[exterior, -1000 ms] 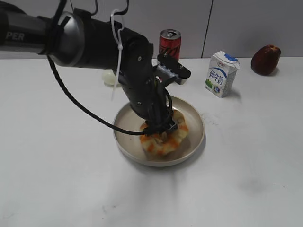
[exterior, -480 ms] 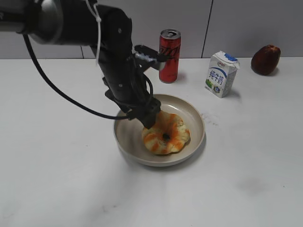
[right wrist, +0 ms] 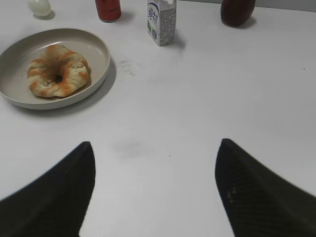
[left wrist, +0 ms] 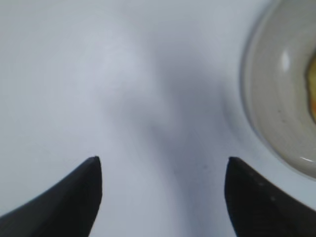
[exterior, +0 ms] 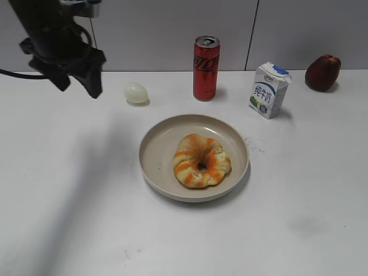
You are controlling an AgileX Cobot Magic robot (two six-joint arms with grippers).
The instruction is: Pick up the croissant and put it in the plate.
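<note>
The croissant (exterior: pixel 201 160), a tan ring with orange-brown stripes, lies flat inside the beige plate (exterior: pixel 158 150) in the middle of the table. It also shows in the right wrist view (right wrist: pixel 58 71) on the plate (right wrist: pixel 96 47). My left gripper (exterior: pixel 79 80) is raised at the far left, well away from the plate, open and empty (left wrist: pixel 163 163); the plate's rim (left wrist: pixel 256 98) shows at the right of its view. My right gripper (right wrist: pixel 155 148) is open and empty over bare table, out of the exterior view.
A pale egg (exterior: pixel 136 92) lies left of a red can (exterior: pixel 206 68). A milk carton (exterior: pixel 268 89) and a dark red fruit (exterior: pixel 322 72) stand at the back right. A wall runs behind the table.
My left gripper has let go of the croissant in the plate, then lifted and swung away to the far left. The croissant stays in the plate.
</note>
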